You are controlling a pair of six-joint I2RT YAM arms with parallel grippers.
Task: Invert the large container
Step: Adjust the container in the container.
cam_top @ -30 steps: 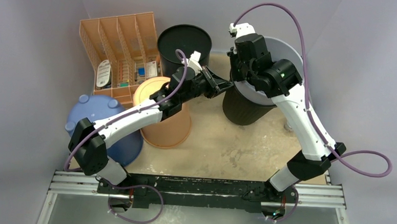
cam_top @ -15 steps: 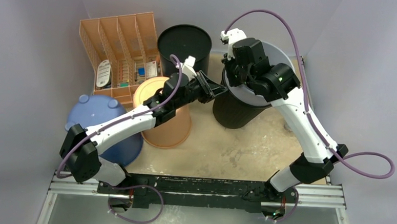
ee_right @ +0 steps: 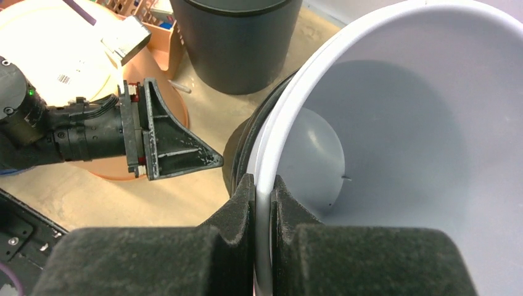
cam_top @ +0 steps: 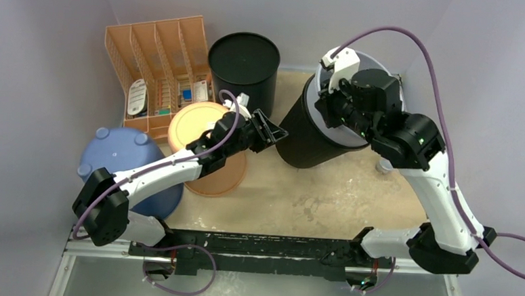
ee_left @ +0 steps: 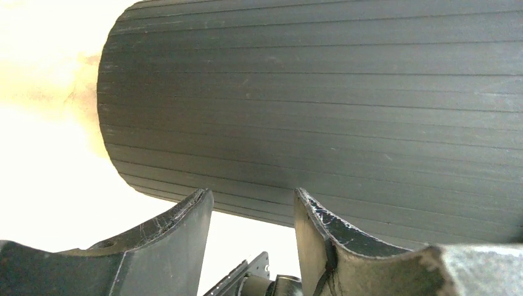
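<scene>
Large container (cam_top: 308, 140): dark, ribbed outside, pale grey inside, sits right of centre on the table (cam_top: 325, 199). It is tipped over toward the back right, its base low and its mouth raised. Can't tell if the grey inside is a separate liner.

Right fingers (ee_right: 240, 203) are pinched narrow on the grey rim, one inside and one outside. Left fingers (ee_left: 185, 222) are parted with nothing between them, tips just beside the ribbed side wall near the base; contact is unclear.

Judgement: thin stiff plastic, probably light but bulky. A rim pinch alone can twist or slip, though the ribs give some bite. Best holds are the rim plus a push low on the wall.

Around it are a black bucket (cam_top: 244, 59), an orange bucket (cam_top: 209, 152) under the left arm, an orange rack (cam_top: 159, 64) and a blue tub (cam_top: 120, 164).
</scene>
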